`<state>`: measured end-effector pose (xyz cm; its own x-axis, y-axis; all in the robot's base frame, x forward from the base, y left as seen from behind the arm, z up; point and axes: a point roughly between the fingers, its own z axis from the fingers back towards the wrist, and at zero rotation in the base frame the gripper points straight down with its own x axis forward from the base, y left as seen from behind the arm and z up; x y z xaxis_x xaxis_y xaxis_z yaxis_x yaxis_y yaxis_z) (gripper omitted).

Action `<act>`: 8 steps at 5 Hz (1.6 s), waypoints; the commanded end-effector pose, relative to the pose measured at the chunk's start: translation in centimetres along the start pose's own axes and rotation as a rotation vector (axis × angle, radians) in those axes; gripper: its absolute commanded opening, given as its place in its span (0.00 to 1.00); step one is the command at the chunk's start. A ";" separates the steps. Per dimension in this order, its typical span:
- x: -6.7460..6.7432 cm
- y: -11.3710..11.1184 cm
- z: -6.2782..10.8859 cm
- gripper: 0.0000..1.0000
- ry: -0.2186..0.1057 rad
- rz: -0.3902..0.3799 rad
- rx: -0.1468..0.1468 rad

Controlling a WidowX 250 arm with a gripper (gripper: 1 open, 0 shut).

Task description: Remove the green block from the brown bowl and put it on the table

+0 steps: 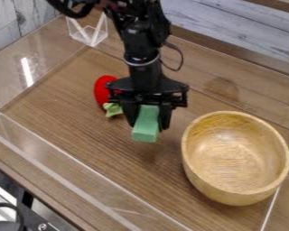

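The green block (147, 128) is held roughly level between the fingers of my gripper (150, 107), which is shut on the block's far end and points straight down. The block is close above the table (75, 135); I cannot tell whether it touches. The brown bowl (237, 155), round and light tan with a thick rim, sits to the right of the block and has nothing inside it. Gripper and block are left of the bowl's rim, outside it.
A red strawberry-like toy (105, 88) with green leaves lies just behind and left of the gripper. Low clear acrylic walls (44, 158) edge the tabletop. A small clear stand (87, 32) is at the back left.
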<state>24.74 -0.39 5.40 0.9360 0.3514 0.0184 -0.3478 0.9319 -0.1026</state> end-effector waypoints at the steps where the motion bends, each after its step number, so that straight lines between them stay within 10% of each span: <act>1: -0.4 -0.2 0.1 0.00 -0.004 -0.038 -0.005; 4: -0.1 -0.1 -1.0 0.00 0.014 0.163 -0.006; 5: 0.0 -0.1 -0.4 1.00 0.022 0.151 -0.006; 7: 3.2 0.0 -2.0 1.00 0.043 0.150 0.002; 8: 2.7 -0.7 -1.3 1.00 0.046 0.195 0.004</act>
<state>26.46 -0.22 2.37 0.8453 0.5224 -0.1121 -0.5306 0.8453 -0.0622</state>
